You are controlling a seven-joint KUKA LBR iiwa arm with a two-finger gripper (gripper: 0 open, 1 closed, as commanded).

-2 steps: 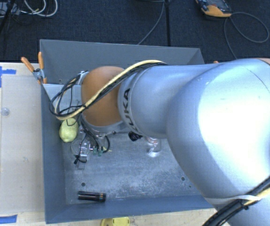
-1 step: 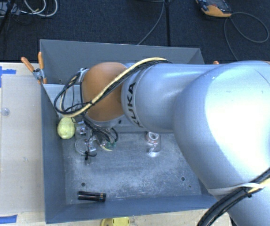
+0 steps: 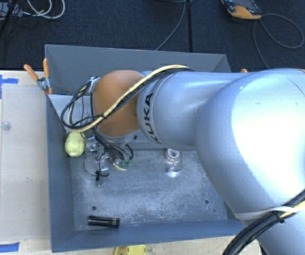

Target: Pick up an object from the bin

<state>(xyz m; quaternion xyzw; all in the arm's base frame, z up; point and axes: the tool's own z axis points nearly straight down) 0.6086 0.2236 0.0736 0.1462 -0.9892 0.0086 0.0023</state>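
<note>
Since the gripper (image 3: 100, 170) is being hung low over the floor of the grey bin (image 3: 142, 201), the nearest thing is being taken here as the yellow-green ball (image 3: 74, 144). It's lying just beside the gripper, off to its left in the view and a touch toward the far wall, tucked near the bin's left wall. No contact between the two is being shown, tbh, though the gap is looking small. So the coming move is being judged as a short sideways shift toward that ball, away from the arm's side. That's only a guess. Being roundish, it's offering no real long axis to be lined up with.

Other options: a small black cylinder (image 3: 103, 222) is lying well apart from the gripper, down by the near wall, with its long axis running left-to-right across the view, along that wall. A small clear thing (image 3: 172, 161) is sitting on the gripper's other side, toward the arm, farther off than the ball. What it is can't be told.

As for the gripper, whether it's open or closed can't be told, since it's being crowded by the cables (image 3: 142, 82) and the orange cover (image 3: 118, 108) above it. Nothing is being made out as held in it.
</note>
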